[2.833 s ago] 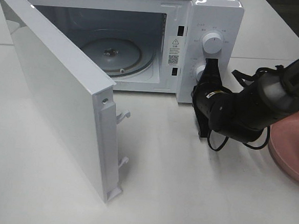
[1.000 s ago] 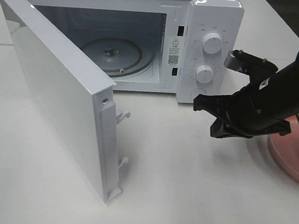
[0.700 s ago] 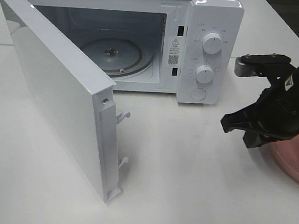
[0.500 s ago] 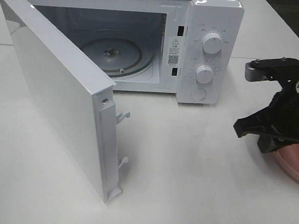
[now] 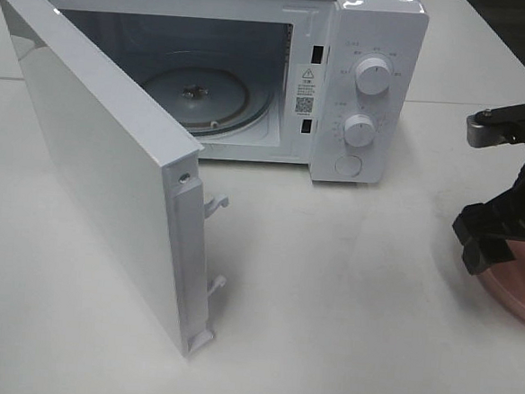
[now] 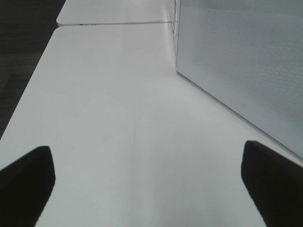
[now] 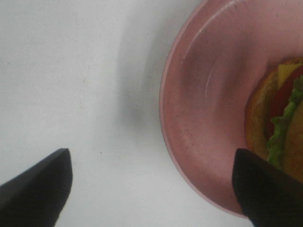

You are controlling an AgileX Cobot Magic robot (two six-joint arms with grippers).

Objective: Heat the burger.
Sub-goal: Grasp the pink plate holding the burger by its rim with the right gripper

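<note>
1. The right tool (image 7: pixel 151 189) hangs above the near rim of the pink plate (image 7: pixel 208 94). Its fingers are spread wide with nothing between them.
2. The left tool (image 6: pixel 147 184) is also wide open and holds nothing. It hovers over bare table (image 6: pixel 118 118) beside the outer face of the door (image 5: pixel 102 168).
3. The burger (image 7: pixel 279 118) sits on the pink plate, toward the side away from the tool, and only part of it shows in the right wrist view. The plate is on the table to the right of the microwave (image 5: pixel 370 78), at the edge of the overhead view.
4. The step in hand looks like going in to grab the plate so the burger can be carried over.
5. To do it well, I'd put one finger over the rim and one under it, on the bare stretch clear of the bun, and close firmly.
6. Lift level, because the plate looks smooth and any tilt could let the burger slide or shed its top.
7. The door is already swung wide and the glass turntable (image 5: pixel 198 89) is bare. The carry should come in low and straight through the opening, clear of the door edge and the knobs.
</note>
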